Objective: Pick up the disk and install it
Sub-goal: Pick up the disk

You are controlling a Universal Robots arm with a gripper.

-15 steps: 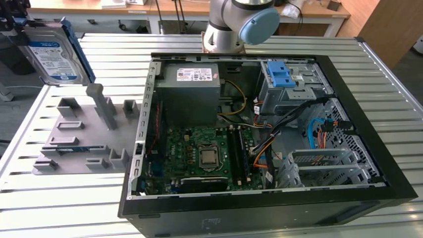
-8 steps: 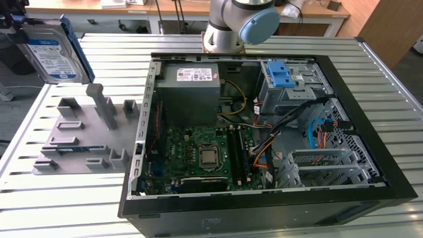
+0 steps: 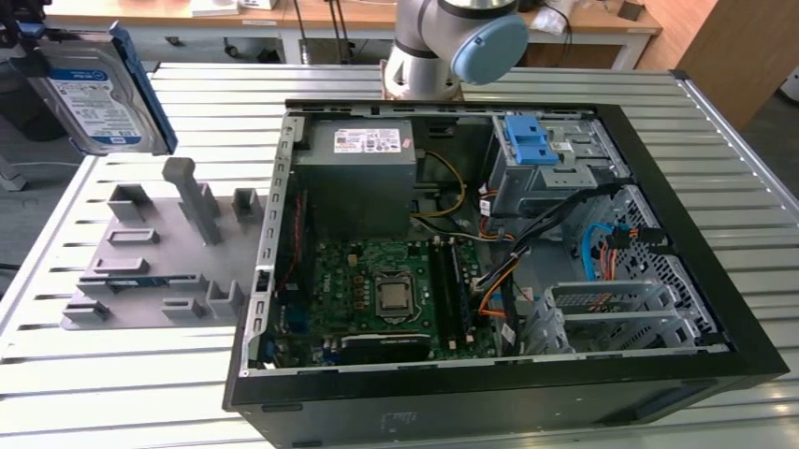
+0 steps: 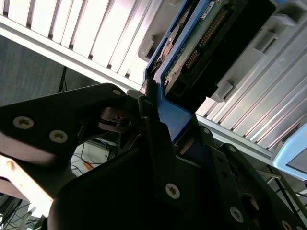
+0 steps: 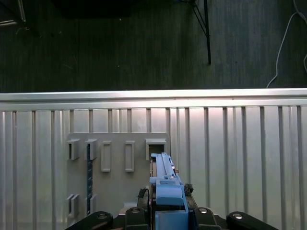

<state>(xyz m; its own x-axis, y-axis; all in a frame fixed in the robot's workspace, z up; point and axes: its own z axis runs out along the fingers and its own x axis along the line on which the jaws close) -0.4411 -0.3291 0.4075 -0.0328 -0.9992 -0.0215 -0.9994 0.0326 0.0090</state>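
Mid-carry: the open computer case point(image 3: 500, 402) lies well to one side of my end effector point(image 4: 156, 103), toward the exterior view's right. Its drive cage point(image 3: 562, 173) sits at the side of the case away from the end effector. The grey fixture plate point(image 5: 117, 143) lies directly below the end effector, with its slots and posts standing up. The disk point(image 3: 90, 94) hangs in the air, well above that plate and touching nothing else.

In the second wrist view the end effector is clenched on the blue bracket at one end of the disk (I judge it a narrow hold on plastic, not on the metal body). To do this step well, I would hold the disk steady in this edge-down pose and travel slowly, because the free end could swing. I would also pass clear above the fixture posts and the case wall, not skim them.

Dark floor point(image 5: 120, 43) with a trailing cable point(image 5: 206, 28) lies beyond the bench point(image 3: 112, 393), whose top is ribbed metal slats. Wooden desks point(image 3: 337, 14) stand behind the arm point(image 3: 443, 37).
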